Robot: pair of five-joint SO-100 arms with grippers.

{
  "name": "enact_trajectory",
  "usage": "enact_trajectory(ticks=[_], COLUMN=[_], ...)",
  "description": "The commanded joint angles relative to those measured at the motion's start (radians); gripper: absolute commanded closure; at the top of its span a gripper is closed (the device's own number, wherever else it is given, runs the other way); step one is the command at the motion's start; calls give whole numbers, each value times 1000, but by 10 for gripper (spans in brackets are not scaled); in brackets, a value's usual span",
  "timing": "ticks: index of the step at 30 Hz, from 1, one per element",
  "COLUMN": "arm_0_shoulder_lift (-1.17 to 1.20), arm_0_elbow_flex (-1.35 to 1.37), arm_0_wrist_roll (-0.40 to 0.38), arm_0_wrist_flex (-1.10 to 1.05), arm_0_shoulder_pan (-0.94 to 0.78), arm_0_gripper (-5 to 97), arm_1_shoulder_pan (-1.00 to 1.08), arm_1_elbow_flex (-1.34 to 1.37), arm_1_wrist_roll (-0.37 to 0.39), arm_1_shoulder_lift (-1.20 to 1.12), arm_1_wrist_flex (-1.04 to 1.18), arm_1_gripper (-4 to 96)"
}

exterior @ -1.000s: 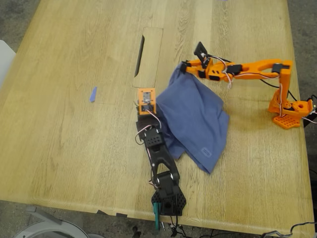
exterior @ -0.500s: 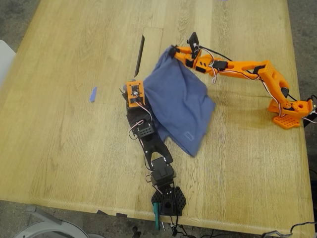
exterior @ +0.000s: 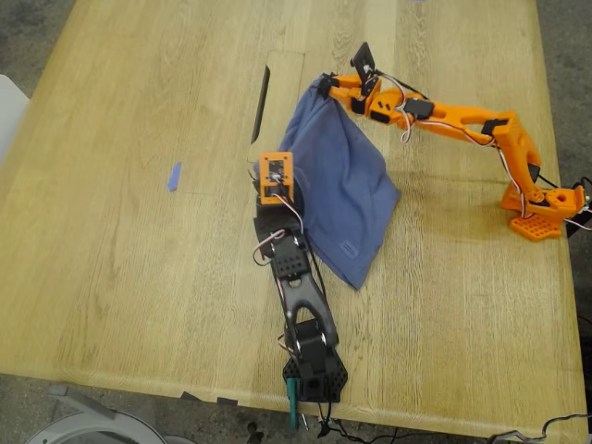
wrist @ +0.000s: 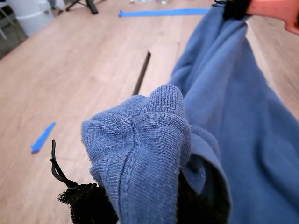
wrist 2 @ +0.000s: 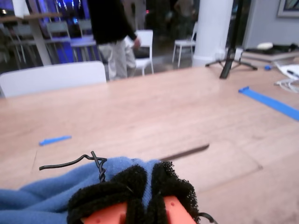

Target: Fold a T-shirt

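My first gripper [exterior: 275, 181] clamped on bunched ribbed edge of T-shirt [exterior: 338, 190], black arm reaching up from table's [exterior: 120, 111] near edge in exterior view. My second gripper [exterior: 326, 86] pinched shut on another corner of same shirt, foam pads [wrist 2: 133, 186] squeezing blue fabric; orange arm stretches in from exterior view's right. Shirt hangs stretched between both grippers, lower part draped onto tabletop beside black arm. Small blue tape scrap [exterior: 173, 176] lies well apart toward exterior view's left. Dark slot [exterior: 261, 104] in tabletop near shirt.
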Motion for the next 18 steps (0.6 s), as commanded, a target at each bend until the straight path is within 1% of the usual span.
enact_trajectory(ticks=[1, 4, 7, 18], arm_0_shoulder_lift=[193, 261, 321, 535], arm_0_elbow_flex=[-26, -26, -26, 26], arm_0_wrist_roll=[-5, -8, -11, -49], arm_0_wrist_flex=[150, 265, 371, 749], arm_0_shoulder_pan=[20, 66, 115, 416], arm_0_gripper=[918, 918, 918, 918], arm_1_shoulder_pan=[5, -28, -55, -172], arm_1_elbow_flex=[6, 138, 330, 1029], arm_1_wrist_roll=[-6, -2, 3, 12], arm_1_shoulder_lift=[181, 324, 491, 1063], arm_1_wrist_flex=[160, 321, 419, 511], arm_1_gripper=[915, 915, 915, 915])
